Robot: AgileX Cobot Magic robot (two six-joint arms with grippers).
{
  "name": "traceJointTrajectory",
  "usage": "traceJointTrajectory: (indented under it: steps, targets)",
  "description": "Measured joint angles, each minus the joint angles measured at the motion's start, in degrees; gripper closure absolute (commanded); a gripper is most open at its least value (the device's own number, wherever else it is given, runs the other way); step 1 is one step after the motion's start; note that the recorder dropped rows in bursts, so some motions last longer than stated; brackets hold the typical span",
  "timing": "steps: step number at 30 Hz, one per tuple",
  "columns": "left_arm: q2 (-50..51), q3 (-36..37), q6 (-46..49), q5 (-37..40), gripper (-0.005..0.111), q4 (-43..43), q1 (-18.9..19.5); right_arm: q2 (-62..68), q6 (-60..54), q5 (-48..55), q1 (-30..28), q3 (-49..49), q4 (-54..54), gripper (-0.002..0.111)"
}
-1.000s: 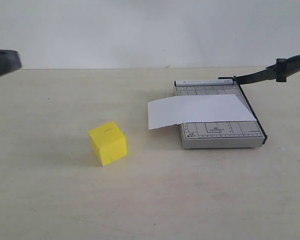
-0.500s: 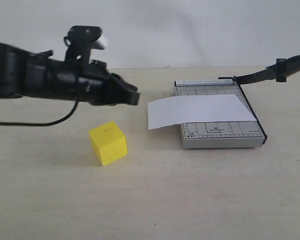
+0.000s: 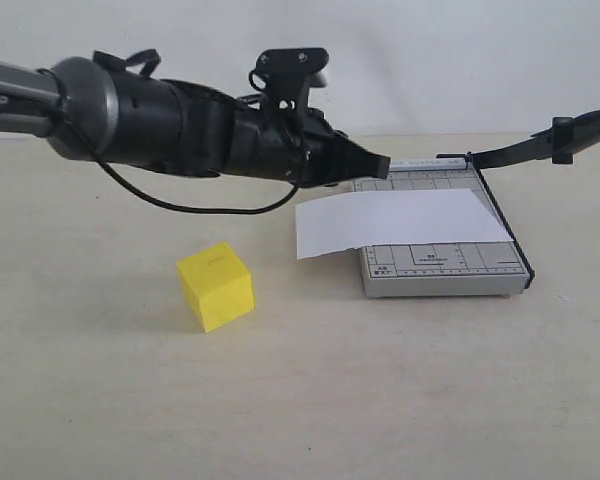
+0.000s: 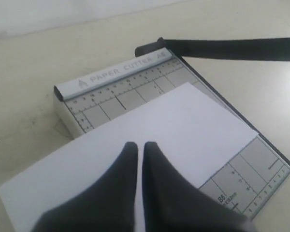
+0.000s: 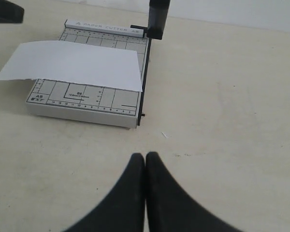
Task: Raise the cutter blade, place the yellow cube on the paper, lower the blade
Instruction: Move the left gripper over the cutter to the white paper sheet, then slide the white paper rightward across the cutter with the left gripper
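Note:
The yellow cube [image 3: 216,286] sits on the table, left of the grey cutter base [image 3: 445,265]. The white paper [image 3: 400,220] lies across the base and overhangs its left side. The cutter blade [image 3: 540,148] stands raised, slanting up to the right from its hinge. My left gripper [image 3: 380,163] is shut and empty, reaching over the paper's far left corner, well above and right of the cube. In the left wrist view its fingertips [image 4: 130,147] hover over the paper [image 4: 183,121]. My right gripper [image 5: 145,155] is shut over bare table, short of the base [image 5: 82,104] and blade [image 5: 158,17].
The left arm's thick black body [image 3: 160,125] and its cable stretch across the back left of the table. The wall runs behind the cutter. The right gripper does not show in the exterior view.
The left arm has swept in from the left edge, passed above the cube and now reaches over the paper's far left corner. Cube, paper and blade have not moved.

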Motion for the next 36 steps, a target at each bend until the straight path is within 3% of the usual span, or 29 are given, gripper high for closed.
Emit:
traceJointTrajectory:
  steps: [6, 14, 25, 36]
  targets:
    - [7.2, -4.39, -5.11, 0.99, 0.102, -0.02, -1.12, 0.0, 0.0, 0.14, 0.0, 0.0, 0.0, 0.109]
    - [9.86, -4.52, -5.47, 1.09, 0.102, -0.02, -1.12, 0.0, 0.0, 0.14, 0.0, 0.0, 0.0, 0.109]
    - [16.79, -12.12, -5.58, 5.47, 0.102, -0.79, -2.59, 0.0, 0.0, 0.04, 0.0, 0.0, 0.0, 0.109]
    - [18.92, -15.1, -5.69, 5.17, 0.102, -0.88, -4.54, 0.0, 0.0, -0.08, 0.0, 0.0, 0.0, 0.109]
